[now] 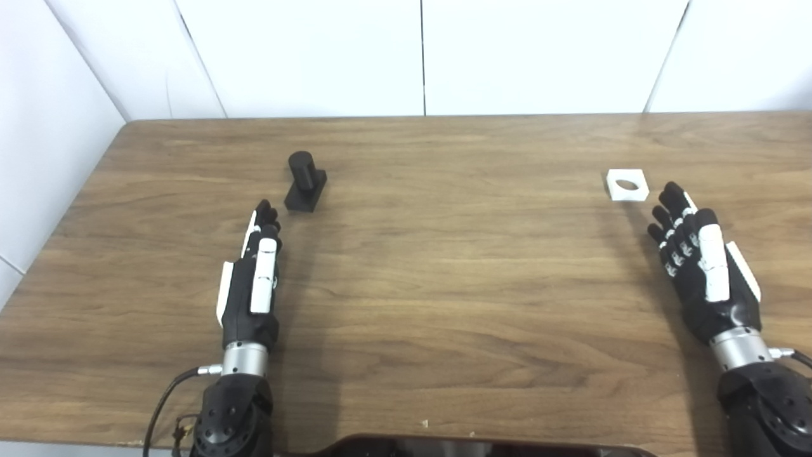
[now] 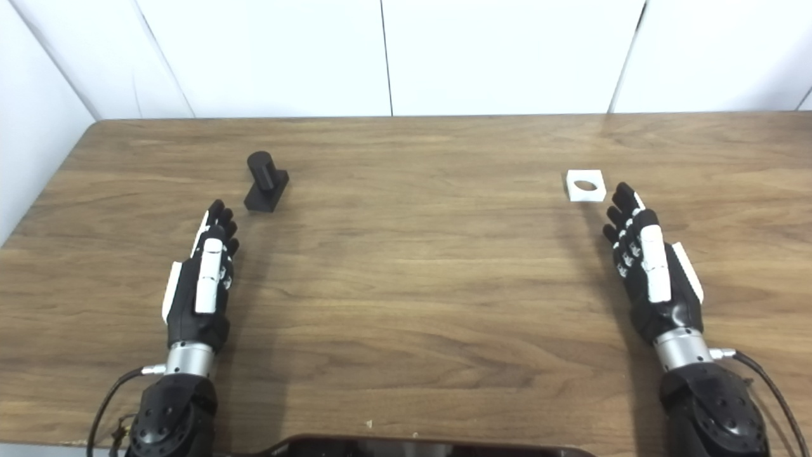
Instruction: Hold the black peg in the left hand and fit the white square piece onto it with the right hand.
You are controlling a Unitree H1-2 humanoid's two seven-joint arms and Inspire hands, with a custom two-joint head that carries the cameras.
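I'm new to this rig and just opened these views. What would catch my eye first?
Two black-and-white hands lie open on the wooden table, the left hand at left and the right hand at right. Just beyond the left hand stands the black peg on its base. Just beyond the right hand's fingertips lies the white square piece, flat, with a round hole.
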